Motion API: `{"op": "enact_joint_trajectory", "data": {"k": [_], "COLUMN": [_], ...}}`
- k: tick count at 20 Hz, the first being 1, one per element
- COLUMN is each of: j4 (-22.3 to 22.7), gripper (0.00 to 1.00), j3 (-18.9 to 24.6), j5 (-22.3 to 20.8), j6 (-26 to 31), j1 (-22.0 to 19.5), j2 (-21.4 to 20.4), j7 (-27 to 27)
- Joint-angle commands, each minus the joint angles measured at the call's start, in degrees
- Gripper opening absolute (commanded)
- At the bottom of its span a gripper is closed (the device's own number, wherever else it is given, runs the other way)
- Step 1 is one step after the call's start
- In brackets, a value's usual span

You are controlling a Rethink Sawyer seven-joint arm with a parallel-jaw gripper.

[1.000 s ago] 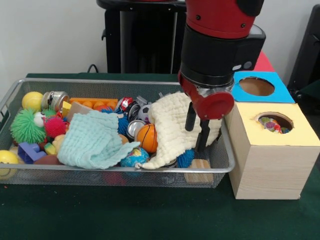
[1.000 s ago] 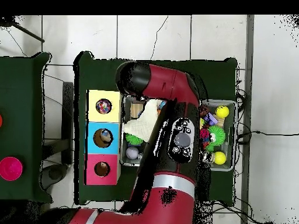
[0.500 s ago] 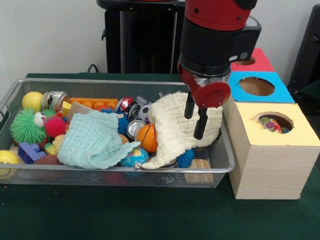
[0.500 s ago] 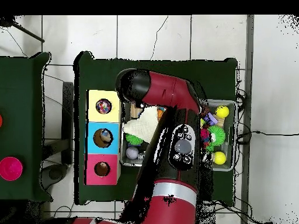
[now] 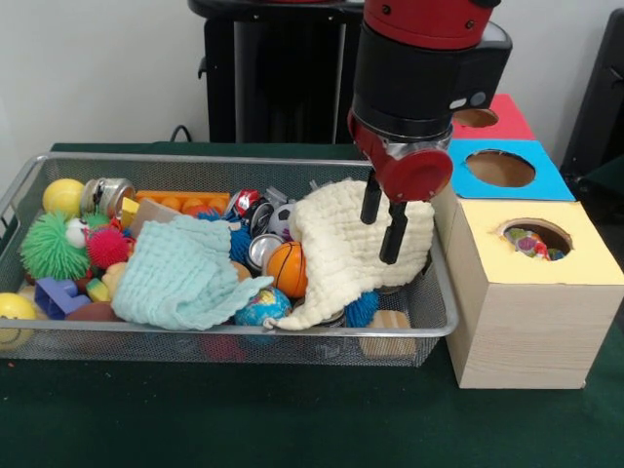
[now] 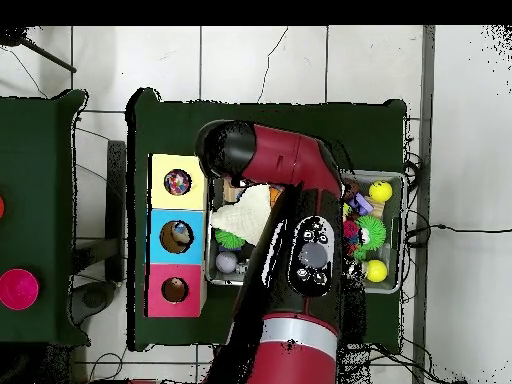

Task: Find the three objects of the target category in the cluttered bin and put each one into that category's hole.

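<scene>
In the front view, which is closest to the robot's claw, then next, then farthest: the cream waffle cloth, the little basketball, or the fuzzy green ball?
1. Cream waffle-textured cloth: right behind the gripper, at the wire basket's right end.
2. Small orange basketball: left of the cloth, mid-basket.
3. Fuzzy green spiky ball: far left end of the basket.

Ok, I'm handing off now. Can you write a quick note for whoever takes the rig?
Gripper: open, empty, over the cream cloth at the box end of the wire basket.
Dotted fabric shows inside the yellow box's hole; I cannot tell how many pieces.
No polka-dot cloth is visible in the basket; the mint cloth and the cream one cover much of the clutter.
Left: probably check under both cloths and put any dotted cloth in the yellow hole.
</scene>
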Motion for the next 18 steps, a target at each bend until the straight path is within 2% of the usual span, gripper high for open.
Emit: {"op": "enact_joint_trajectory", "data": {"k": [1,13,18], "j4": [2.8,7.7,11.1], "gripper": [1.00,1.00,1.00], "j3": [6.0,8.7,10.4], "j5": [-4.2,-6.2,-6.8], "j6": [-3.6,-11.6,-14.4], "j1": [-1.3,-3.8,-4.8], "j2": [5.5,7.3,6.4], "j7": [-6.4,-7.5,-7.1]}}
